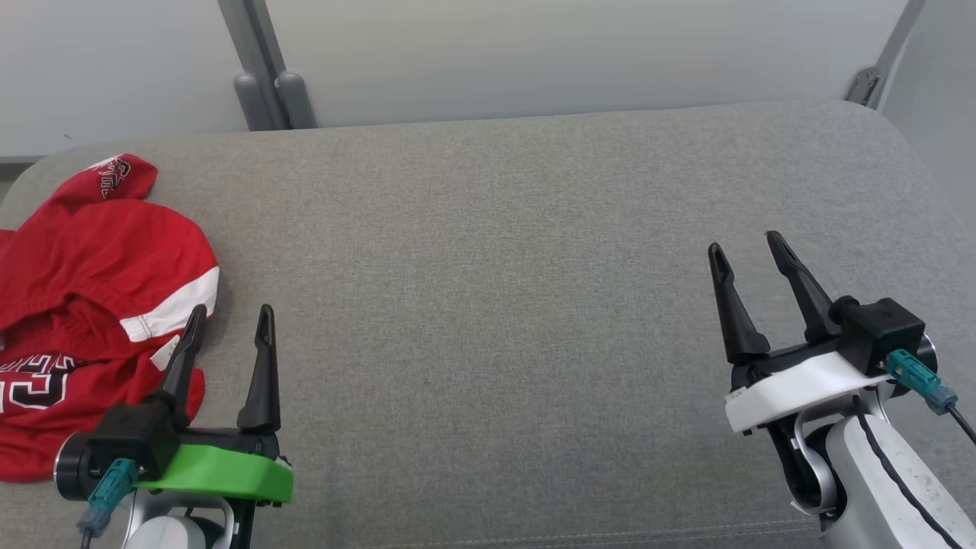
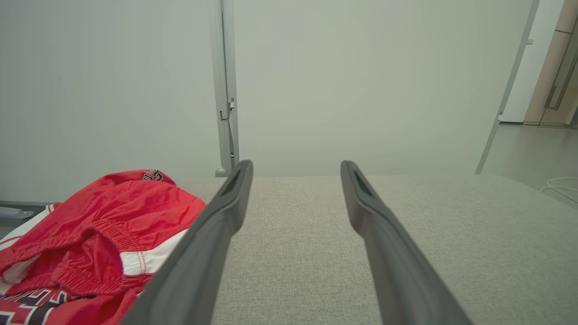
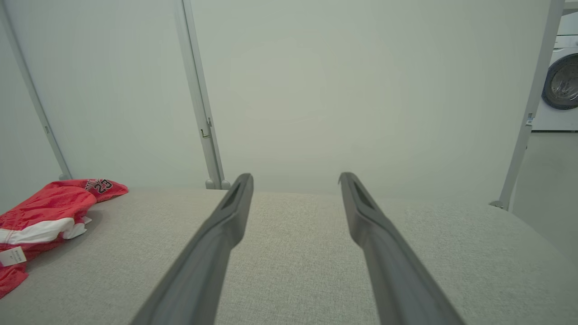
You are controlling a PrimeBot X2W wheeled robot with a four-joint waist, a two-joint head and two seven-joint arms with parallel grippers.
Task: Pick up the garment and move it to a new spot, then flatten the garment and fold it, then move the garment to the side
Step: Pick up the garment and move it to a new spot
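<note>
Left jaws gape; red garment (image 1: 99, 259) lies just leftward.

The table (image 1: 488, 267) is covered in grey woven fabric, with rounded far corners and a stitched seam along its near edge. A red garment (image 1: 84, 305) lies crumpled on it at the left edge, reaching from near the far left corner toward the near edge. A white band (image 1: 171, 309) crosses its right side, and a small white tag (image 3: 12, 256) sits just below that band. The cloth seems to spill over the left edge, though the framing cuts it off.
</note>
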